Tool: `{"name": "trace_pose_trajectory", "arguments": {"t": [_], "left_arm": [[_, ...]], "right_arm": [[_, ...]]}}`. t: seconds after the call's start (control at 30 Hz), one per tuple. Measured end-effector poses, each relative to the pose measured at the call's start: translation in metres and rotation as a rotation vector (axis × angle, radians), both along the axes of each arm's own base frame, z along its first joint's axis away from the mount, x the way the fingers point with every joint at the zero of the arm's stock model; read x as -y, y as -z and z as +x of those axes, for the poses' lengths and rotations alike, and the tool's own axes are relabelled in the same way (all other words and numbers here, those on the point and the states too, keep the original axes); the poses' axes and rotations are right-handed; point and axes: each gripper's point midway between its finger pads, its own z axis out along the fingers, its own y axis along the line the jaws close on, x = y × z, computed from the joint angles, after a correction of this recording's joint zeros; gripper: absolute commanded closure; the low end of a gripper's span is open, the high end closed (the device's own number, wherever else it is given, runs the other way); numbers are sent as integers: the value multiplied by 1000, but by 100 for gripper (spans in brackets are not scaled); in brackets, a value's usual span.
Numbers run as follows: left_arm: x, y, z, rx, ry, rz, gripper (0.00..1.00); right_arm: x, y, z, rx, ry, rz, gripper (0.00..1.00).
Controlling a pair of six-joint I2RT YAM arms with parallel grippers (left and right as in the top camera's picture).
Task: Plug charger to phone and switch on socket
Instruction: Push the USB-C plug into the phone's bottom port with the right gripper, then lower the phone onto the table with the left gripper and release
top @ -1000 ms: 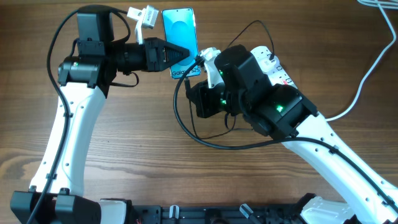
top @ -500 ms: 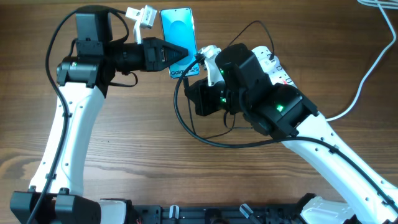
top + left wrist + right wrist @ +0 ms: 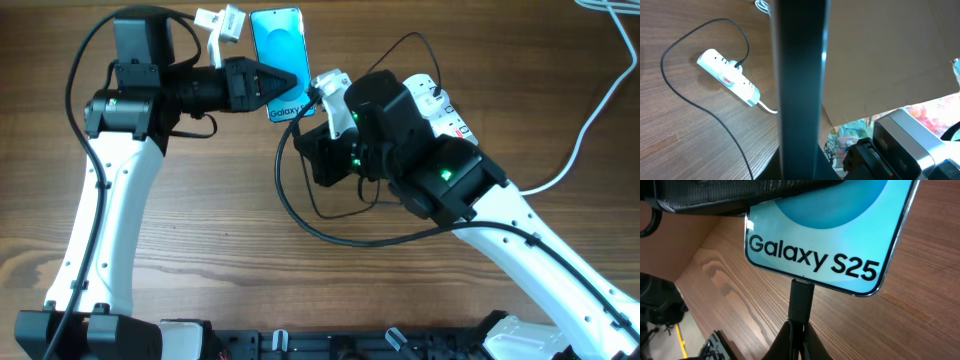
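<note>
Right wrist view: the right hand [image 3: 801,330] pinches the charger [image 3: 801,297], its tip touching the lower edge of the phone [image 3: 825,235], which the left hand [image 3: 283,82] grips far-centre over the counter [image 3: 200,220]. Seemingly the plugging-in step; next, a straight push, then the socket [image 3: 445,108], far right.

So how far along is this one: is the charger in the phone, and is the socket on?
Done: the left hand holds the phone, and the charger's far end sits in the socket. In hand: the right hand holds the plug tip at the phone's bottom edge; fully seated or not, I cannot tell. Left: the socket's switch; neither hand is at it.
</note>
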Motion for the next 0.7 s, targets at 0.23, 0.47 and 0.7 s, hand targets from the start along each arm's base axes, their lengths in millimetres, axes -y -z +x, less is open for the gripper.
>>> {"name": "trace_pose_trajectory", "arguments": {"t": [0.23, 0.47, 0.7], "left_arm": [[-2, 0, 1, 15, -3, 9, 96], [9, 10, -13, -46, 44, 4, 96], [-12, 53, -7, -175, -109, 192, 96]], "right_arm": [[-2, -1, 4, 21, 2, 11, 90], [13, -31, 39, 128, 155, 58, 57], [42, -1, 38, -41, 323, -3, 6]]}}
